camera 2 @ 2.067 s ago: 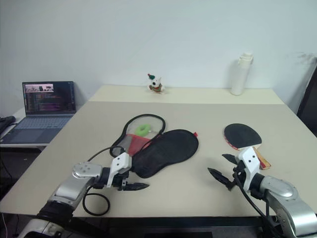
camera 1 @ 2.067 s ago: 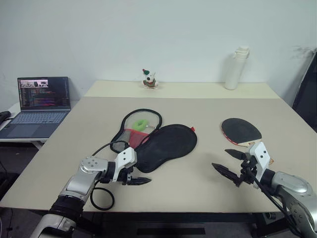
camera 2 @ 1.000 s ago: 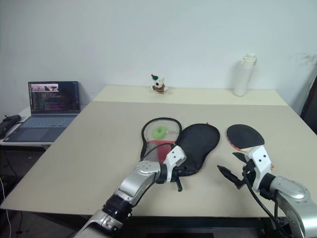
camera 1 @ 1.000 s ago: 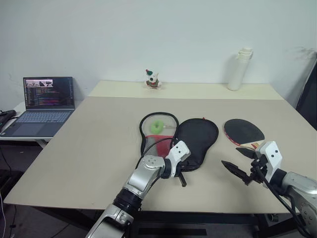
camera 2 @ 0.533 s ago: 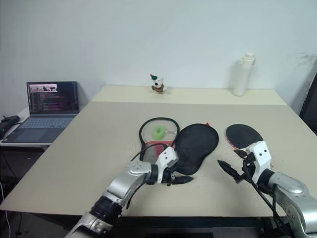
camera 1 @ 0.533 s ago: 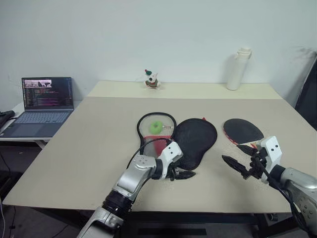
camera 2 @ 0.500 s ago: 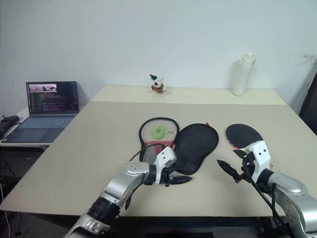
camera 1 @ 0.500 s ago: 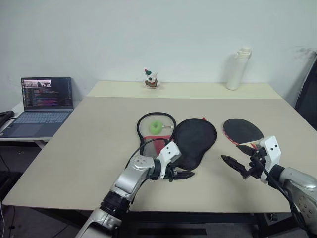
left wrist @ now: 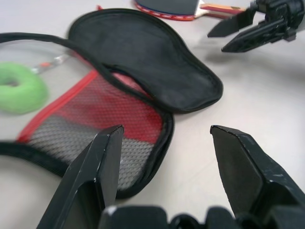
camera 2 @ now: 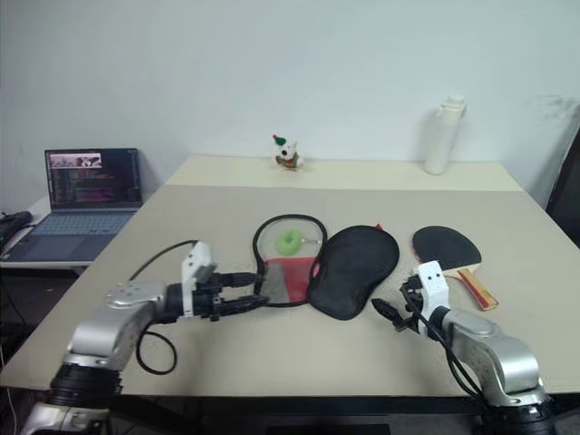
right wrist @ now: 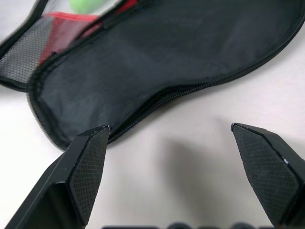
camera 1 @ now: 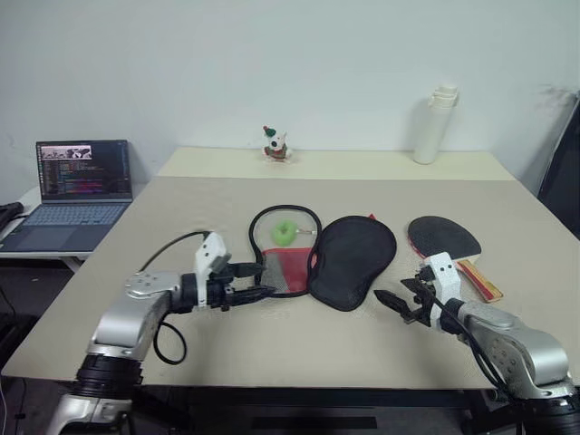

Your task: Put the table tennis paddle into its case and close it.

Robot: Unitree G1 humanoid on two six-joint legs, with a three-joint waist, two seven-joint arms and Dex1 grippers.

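Your case [camera 1: 326, 254] already lies unzipped and spread flat on the table [camera 1: 181, 208], so the opening is done, but the paddle [camera 1: 446, 241] is not yet inside and nothing has been closed; picking up, sliding in and zipping are all left to you. Your left pincer [camera 1: 256, 281] is open with nothing between its fingers, just beside the red mesh end of the case's inner half, with the green ring [camera 1: 285, 233] a little beyond it. Your right pincer [camera 2: 391, 305] is spread wide and empty too, close to the narrow end of the black flap, and the paddle lies on the table just past it toward the outer side, apart from the case and untouched. Count one paddle, one case in two opened halves, one green ring and two pincers. Beyond both pincers at the far edge stand one white bottle [camera 1: 435, 124] and one small toy figure [camera 1: 275, 144]; one open laptop [camera 1: 72, 186] sits well off to the left pincer's outer side.
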